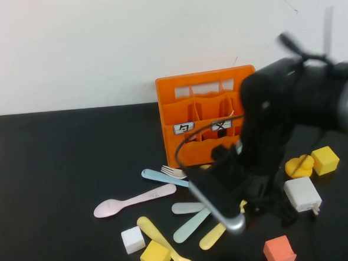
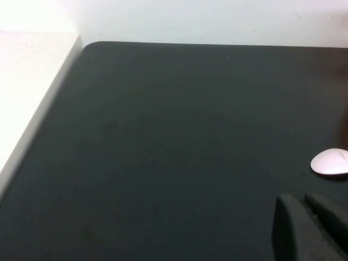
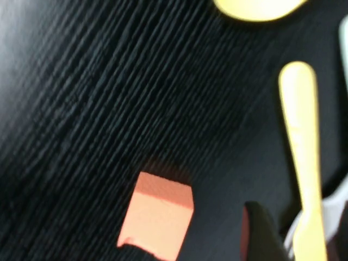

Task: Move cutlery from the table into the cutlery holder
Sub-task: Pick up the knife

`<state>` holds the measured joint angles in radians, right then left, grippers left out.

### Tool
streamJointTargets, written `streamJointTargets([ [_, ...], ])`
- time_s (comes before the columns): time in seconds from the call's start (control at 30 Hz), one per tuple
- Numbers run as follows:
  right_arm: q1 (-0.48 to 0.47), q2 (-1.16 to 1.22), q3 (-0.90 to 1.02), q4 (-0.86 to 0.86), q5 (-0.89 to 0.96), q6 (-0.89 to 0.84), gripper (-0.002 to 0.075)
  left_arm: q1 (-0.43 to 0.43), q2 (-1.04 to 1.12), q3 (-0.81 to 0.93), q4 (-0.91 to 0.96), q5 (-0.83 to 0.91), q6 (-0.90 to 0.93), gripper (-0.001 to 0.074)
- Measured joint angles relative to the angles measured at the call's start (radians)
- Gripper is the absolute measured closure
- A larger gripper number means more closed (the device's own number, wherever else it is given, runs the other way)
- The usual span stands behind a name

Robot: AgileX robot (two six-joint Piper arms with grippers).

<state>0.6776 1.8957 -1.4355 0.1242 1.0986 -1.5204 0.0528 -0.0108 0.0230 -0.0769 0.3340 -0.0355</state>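
The left gripper (image 2: 310, 228) shows only as a dark edge low over bare table (image 1: 58, 161), far to the left of the orange holder (image 1: 205, 114); its fingers are together.

In front of the holder, left to right, lie a pink spoon (image 1: 131, 200), a blue fork (image 1: 165, 177), a yellow spoon (image 1: 166, 246), two mint pieces (image 1: 191, 223) and a yellow handle (image 1: 213, 236). All are smooth, matte, rounded plastic, flat on the black top.

The right gripper (image 1: 241, 212) hangs low just in front of the holder, over the yellow handle (image 3: 304, 157). Its fingers are apart, but whether they are moving I cannot tell.

This looks like the pick-up step. The next move calls for a pinch across the thin, slippery handle, then a lift to the ribbed, divided crate.
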Motion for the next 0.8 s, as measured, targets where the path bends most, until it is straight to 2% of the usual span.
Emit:
streamJointTargets([
  [0.4,0.027,0.189,-0.095,-0.061,-0.019,-0.005,0.0396,0.0,0.0,0.0,-0.002,0.0,0.0,0.0736],
  [0.8,0.027,0.279,-0.112,-0.097,-0.102,0.093,0.0396,0.0,0.0,0.0,-0.002,0.0,0.0,0.0736],
])
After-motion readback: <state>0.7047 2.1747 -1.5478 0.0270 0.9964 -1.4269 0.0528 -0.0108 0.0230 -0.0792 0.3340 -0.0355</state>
